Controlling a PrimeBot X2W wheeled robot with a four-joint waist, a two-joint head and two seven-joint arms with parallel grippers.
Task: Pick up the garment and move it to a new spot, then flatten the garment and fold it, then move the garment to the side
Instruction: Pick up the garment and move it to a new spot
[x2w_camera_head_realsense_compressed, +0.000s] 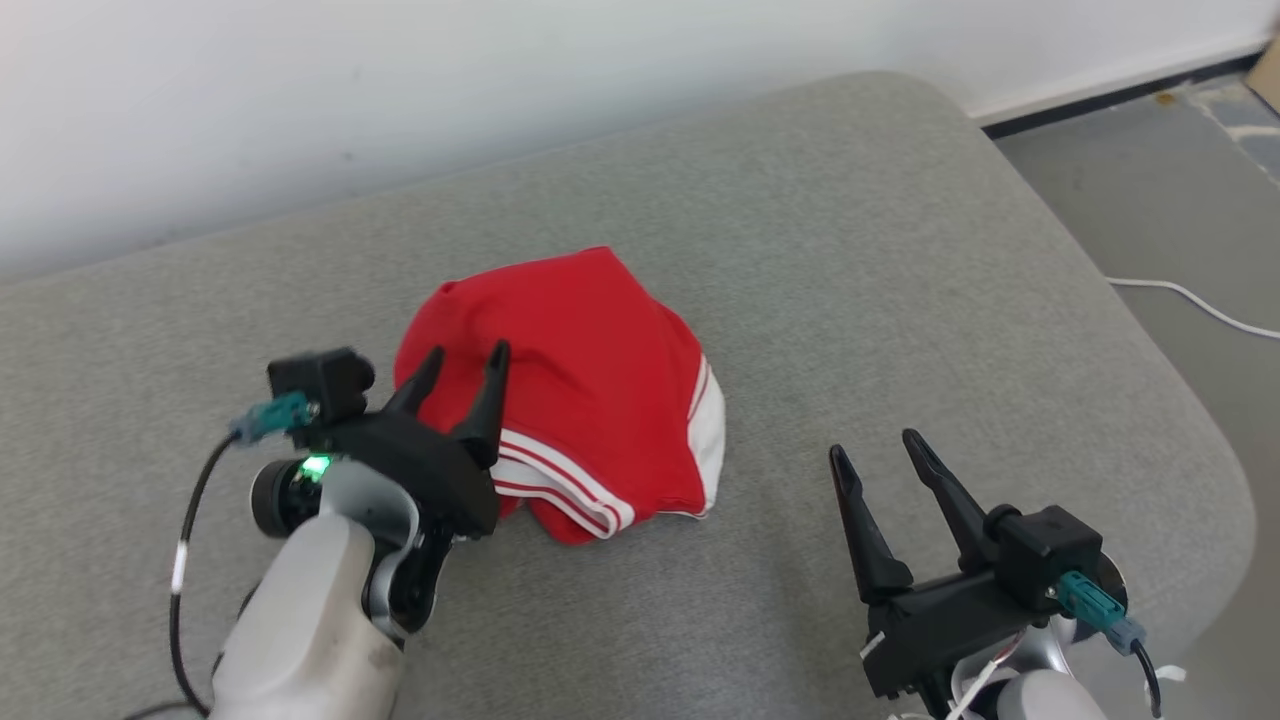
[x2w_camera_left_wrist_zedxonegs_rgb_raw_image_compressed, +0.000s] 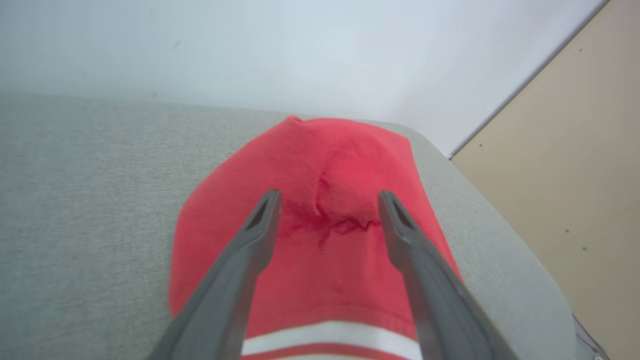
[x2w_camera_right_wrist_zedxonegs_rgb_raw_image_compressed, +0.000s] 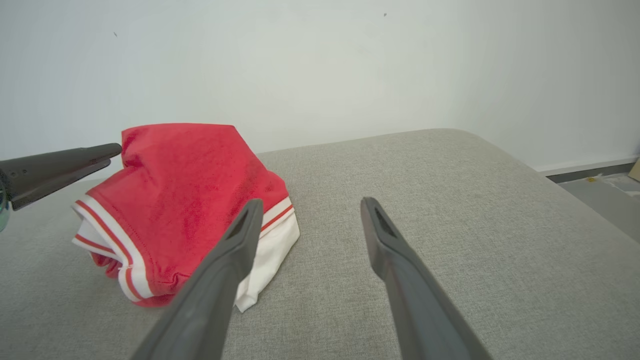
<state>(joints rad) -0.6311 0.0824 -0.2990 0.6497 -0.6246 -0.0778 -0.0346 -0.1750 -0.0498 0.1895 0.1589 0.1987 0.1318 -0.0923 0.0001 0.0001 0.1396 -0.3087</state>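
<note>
Left gripper (x2w_camera_head_realsense_compressed: 468, 350), jaws wide and empty, hangs over the red garment (x2w_camera_head_realsense_compressed: 600, 340) on the grey cushion (x2w_camera_head_realsense_compressed: 850, 250), clearly nearer; right gripper (x2w_camera_head_realsense_compressed: 872, 445), also open, sits well apart.

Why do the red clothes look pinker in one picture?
Left wrist view: the garment looks washed-out pink and the left fingers blur close up; head view: it is sharper, deeper red; right wrist view: the right fingers blur near the bottom edge.

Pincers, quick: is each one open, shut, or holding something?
Left pincer: open over the red garment, gripping nothing.
Right pincer: open, empty.
</note>
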